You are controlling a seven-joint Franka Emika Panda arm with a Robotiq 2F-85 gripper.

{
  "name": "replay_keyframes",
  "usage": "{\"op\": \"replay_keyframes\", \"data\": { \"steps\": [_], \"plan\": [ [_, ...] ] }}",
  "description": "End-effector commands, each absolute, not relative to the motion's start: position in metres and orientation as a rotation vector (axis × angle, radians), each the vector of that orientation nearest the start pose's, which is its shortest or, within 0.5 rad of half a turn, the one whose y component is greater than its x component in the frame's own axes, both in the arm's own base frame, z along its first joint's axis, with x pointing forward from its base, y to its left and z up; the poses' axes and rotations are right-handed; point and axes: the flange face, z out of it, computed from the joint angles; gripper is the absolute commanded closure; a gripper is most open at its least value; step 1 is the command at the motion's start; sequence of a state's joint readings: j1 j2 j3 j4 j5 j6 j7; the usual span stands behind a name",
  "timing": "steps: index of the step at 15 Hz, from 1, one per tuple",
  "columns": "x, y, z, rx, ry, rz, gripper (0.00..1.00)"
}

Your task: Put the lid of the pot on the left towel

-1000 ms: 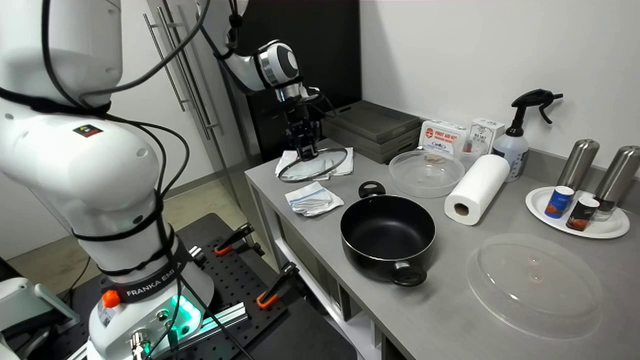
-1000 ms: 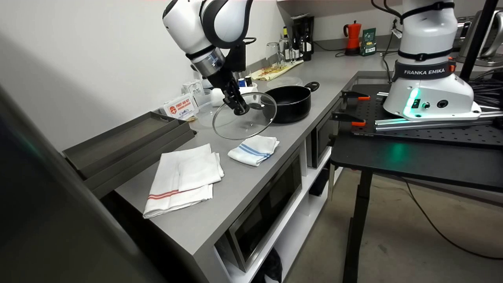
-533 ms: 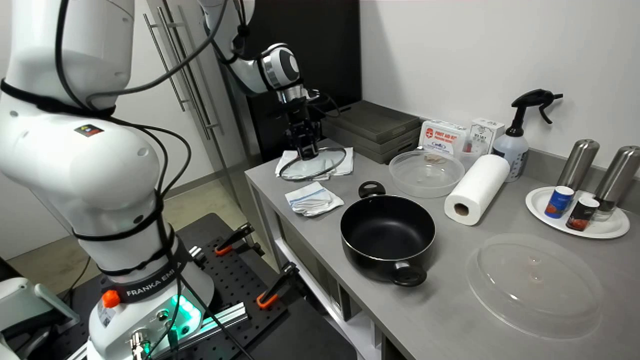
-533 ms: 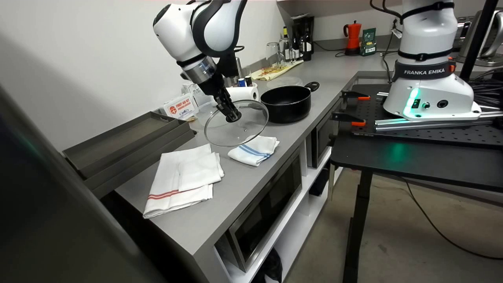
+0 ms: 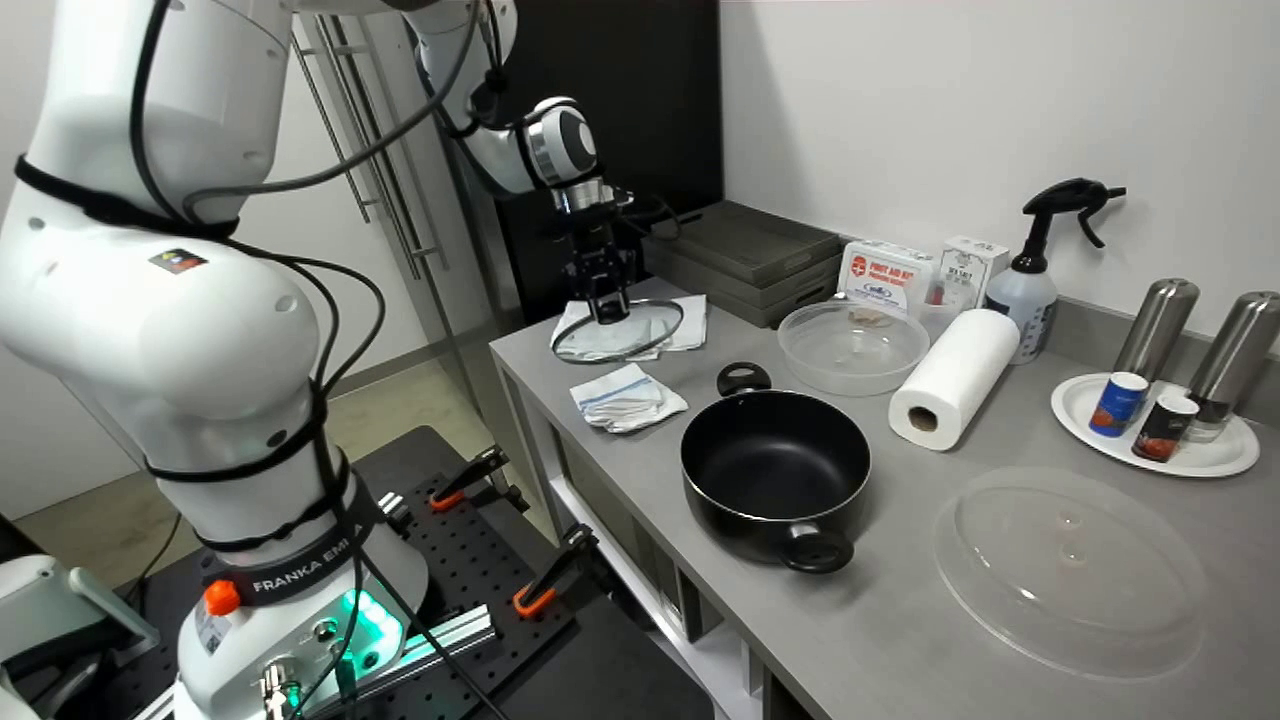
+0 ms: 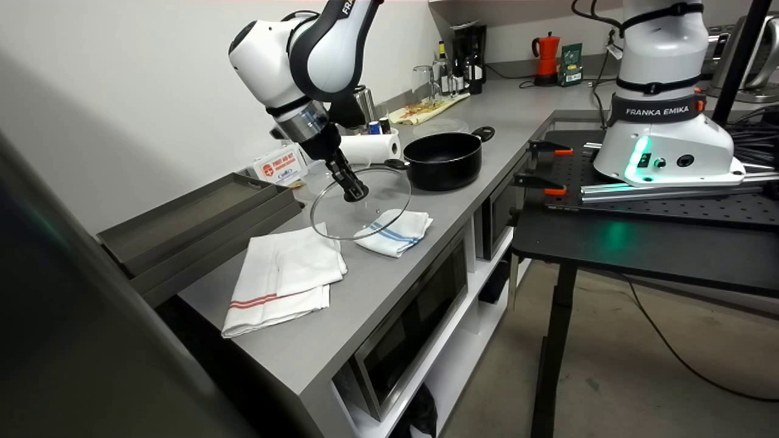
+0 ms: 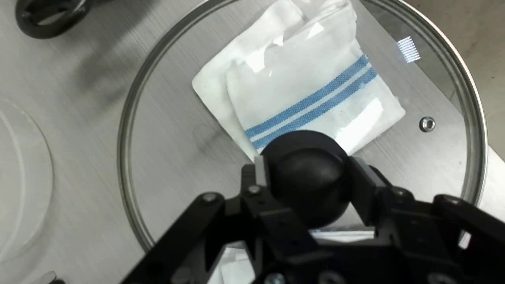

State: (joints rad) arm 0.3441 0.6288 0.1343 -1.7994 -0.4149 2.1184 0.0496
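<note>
My gripper (image 5: 608, 308) is shut on the black knob (image 7: 309, 189) of the clear glass lid (image 5: 650, 338), one finger pad on each side. The lid (image 6: 341, 222) hangs tilted above the counter. In an exterior view its lower edge overlaps the blue-striped cloth and a corner of the left towel. The left towel (image 6: 261, 267), larger, white and red-striped, lies near the counter's end; in an exterior view (image 5: 690, 325) the lid partly covers it. In the wrist view, the smaller blue-striped cloth (image 7: 315, 86) shows through the glass. The black pot (image 5: 775, 455) stands uncovered beyond that cloth.
Stacked dark trays (image 6: 201, 225) stand at the wall beside the left towel. A clear bowl (image 5: 850, 350), a paper roll (image 5: 960, 375) and a first aid box (image 5: 885, 272) stand along the wall. A large clear disc (image 5: 1070, 570) lies beyond the pot.
The lid and gripper have moved lower and away from the pot, toward the left towel. The gripper has stayed on the knob. The towels and pot have not moved.
</note>
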Motion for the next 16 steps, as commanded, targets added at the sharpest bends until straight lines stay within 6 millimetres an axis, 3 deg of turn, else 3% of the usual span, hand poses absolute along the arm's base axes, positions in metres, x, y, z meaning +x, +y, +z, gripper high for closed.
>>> {"op": "replay_keyframes", "data": {
  "steps": [1,10,16],
  "plan": [
    [0.562,0.284,0.183,-3.142,-1.26,0.407,0.74],
    [0.556,0.325,0.175,-2.973,-1.426,0.384,0.74],
    [0.576,0.343,0.17,-2.957,-1.406,0.342,0.74]
  ]
}}
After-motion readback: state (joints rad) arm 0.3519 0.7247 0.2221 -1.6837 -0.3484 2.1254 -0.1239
